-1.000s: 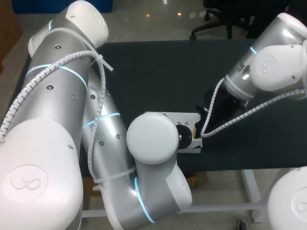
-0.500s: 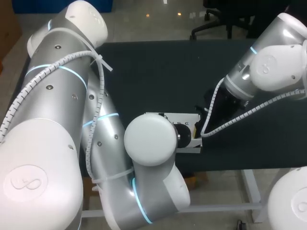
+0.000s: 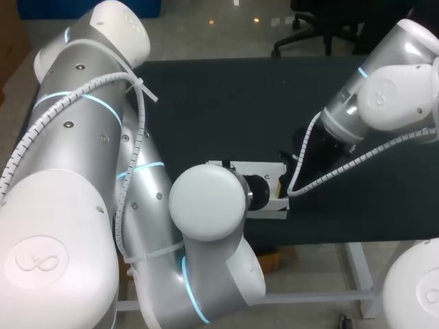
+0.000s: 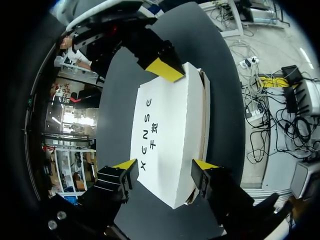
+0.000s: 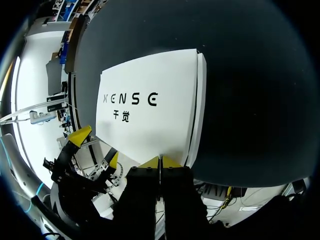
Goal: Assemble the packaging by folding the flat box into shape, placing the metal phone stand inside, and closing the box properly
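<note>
The white box (image 4: 167,130) lies on the dark table with its lid down; a thin gap shows along one long side. My left gripper (image 4: 165,167) straddles the box's near end, one yellow-tipped finger close by each side, and I see no firm contact. My right gripper (image 5: 160,161) is shut with nothing between its tips, which rest on the lid at the box's (image 5: 150,107) opposite end. In the head view the box (image 3: 269,190) is half hidden under my left wrist, with the right gripper (image 3: 289,181) at its right end. No metal phone stand is in view.
The dark table top (image 3: 226,110) stretches bare behind the box. The box lies close to the table's front edge (image 3: 315,233). My left arm's elbow and forearm hang over the table's front left part.
My left wrist has drawn slightly to the left, and its fingers have come closer together around the box. The right arm has kept still.
</note>
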You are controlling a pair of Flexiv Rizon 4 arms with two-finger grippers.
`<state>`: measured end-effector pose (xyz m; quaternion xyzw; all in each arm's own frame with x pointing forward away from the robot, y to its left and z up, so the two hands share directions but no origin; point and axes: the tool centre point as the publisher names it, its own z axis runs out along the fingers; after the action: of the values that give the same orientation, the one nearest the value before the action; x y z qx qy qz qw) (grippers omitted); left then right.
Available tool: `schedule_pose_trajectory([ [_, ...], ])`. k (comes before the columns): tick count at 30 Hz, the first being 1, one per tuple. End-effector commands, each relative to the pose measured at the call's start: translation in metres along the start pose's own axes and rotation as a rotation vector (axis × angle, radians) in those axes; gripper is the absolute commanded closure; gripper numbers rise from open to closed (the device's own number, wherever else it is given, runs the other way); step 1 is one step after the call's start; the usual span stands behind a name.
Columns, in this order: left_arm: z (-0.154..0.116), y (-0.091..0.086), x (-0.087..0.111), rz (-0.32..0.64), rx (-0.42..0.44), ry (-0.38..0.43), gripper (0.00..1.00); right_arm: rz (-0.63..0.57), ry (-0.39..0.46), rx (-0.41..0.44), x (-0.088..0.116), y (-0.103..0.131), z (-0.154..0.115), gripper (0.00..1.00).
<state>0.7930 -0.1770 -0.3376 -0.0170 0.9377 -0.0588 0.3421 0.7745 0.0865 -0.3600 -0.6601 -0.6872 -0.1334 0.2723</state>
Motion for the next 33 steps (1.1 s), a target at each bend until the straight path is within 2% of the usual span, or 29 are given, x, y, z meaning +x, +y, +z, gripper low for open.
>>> schedule_pose_trajectory([
  [1, -0.009, 0.008, 0.001, -0.023, 0.023, -0.012, 0.41, -0.001, 0.002, -0.001, -0.001, 0.000, 0.000, 1.00],
  [2, -0.011, 0.010, -0.001, -0.036, 0.029, -0.012, 0.43, -0.001, 0.001, -0.001, -0.001, 0.000, 0.000, 1.00],
  [3, -0.013, 0.011, -0.002, -0.046, 0.037, -0.011, 0.51, -0.001, 0.001, -0.002, -0.001, 0.000, 0.000, 1.00],
  [9, -0.020, 0.016, -0.009, -0.074, 0.060, -0.011, 0.67, 0.000, 0.000, -0.001, 0.000, 0.000, 0.000, 1.00],
  [11, -0.022, 0.018, -0.011, -0.085, 0.059, -0.013, 0.78, 0.001, 0.000, -0.001, -0.001, 0.000, 0.000, 1.00],
  [14, -0.023, 0.023, -0.015, -0.110, 0.062, -0.012, 1.00, 0.001, 0.000, 0.000, -0.001, 0.000, 0.000, 1.00],
  [23, -0.009, 0.027, -0.022, -0.209, 0.114, 0.066, 1.00, 0.002, -0.002, -0.001, 0.000, 0.001, 0.000, 1.00],
  [33, 0.004, 0.030, -0.023, -0.251, 0.115, 0.103, 1.00, 0.004, -0.005, 0.000, 0.000, 0.002, 0.000, 1.00],
])
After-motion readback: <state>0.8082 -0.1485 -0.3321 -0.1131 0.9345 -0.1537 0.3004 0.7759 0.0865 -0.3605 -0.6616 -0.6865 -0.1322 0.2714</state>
